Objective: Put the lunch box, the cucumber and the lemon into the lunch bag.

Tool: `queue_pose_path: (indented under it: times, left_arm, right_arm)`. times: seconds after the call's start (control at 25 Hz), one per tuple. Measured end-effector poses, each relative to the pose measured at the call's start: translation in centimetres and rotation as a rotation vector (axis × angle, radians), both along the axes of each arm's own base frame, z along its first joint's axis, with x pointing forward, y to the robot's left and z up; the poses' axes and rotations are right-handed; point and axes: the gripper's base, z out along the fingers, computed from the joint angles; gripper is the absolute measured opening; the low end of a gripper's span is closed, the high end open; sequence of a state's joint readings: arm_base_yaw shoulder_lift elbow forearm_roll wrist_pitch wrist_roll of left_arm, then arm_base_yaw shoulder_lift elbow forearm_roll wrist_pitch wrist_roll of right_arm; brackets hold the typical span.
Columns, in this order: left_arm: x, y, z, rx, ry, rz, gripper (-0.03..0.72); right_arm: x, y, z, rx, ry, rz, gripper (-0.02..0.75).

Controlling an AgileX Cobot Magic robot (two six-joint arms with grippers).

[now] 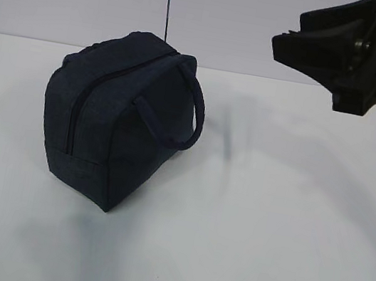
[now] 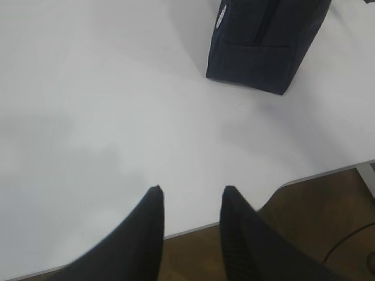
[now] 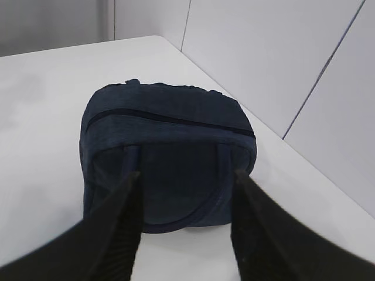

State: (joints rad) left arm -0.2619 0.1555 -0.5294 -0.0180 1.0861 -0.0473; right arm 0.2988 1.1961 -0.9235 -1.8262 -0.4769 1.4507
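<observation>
One boxy dark navy fabric lunch bag [image 1: 114, 128] zipped on white bench [image 1: 266, 233]; left tool [image 2: 190, 193] and right tool [image 3: 186, 178] both parted, empty.

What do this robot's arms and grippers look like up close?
Both are matte black. The left gripper ends in two tapering fingers with rounded tips, one showing a fine ribbed texture on its inner face. The right gripper has the same dark, ribbed fingers; from outside its angular black body shows a few small metal fittings. No markings or cables are visible on them.
</observation>
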Motion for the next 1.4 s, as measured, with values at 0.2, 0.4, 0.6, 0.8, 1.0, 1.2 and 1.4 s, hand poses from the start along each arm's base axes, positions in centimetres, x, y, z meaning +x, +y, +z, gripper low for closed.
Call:
queue_pose_path:
  times: [0.2,0.4,0.6,0.8,1.0,1.2,1.4]
  left_arm:
    - [-2.2,0.5,-0.1,-0.027,-0.131,0.087,0.236]
    - [-2.3,0.5,-0.1,-0.018,-0.124,0.183,0.236]
    - [-2.3,0.5,-0.1,-0.015,-0.124,0.225,0.236]
    - [-2.3,0.5,-0.1,-0.014,-0.122,0.229,0.236]
    - [-2.3,0.6,-0.1,-0.003,-0.126,0.236,0.236]
    - [-2.2,1.0,-0.2,0.044,-0.129,0.264,0.236]
    - [-2.2,0.9,-0.2,0.037,-0.128,0.260,0.236]
  right_arm:
    - [0.0,0.0,0.0,0.000,0.000,0.000,0.367]
    - [0.0,0.0,-0.1,-0.001,0.002,-0.002,0.367]
    - [0.0,0.0,-0.1,-0.002,0.000,-0.002,0.367]
    - [0.1,-0.2,0.0,-0.004,-0.006,-0.022,0.367]
    - [0.2,-0.2,0.0,-0.005,-0.007,-0.025,0.367]
    - [0.2,-0.2,0.0,-0.005,-0.007,-0.026,0.367]
    - [0.2,-0.2,0.0,-0.005,-0.007,-0.026,0.367]
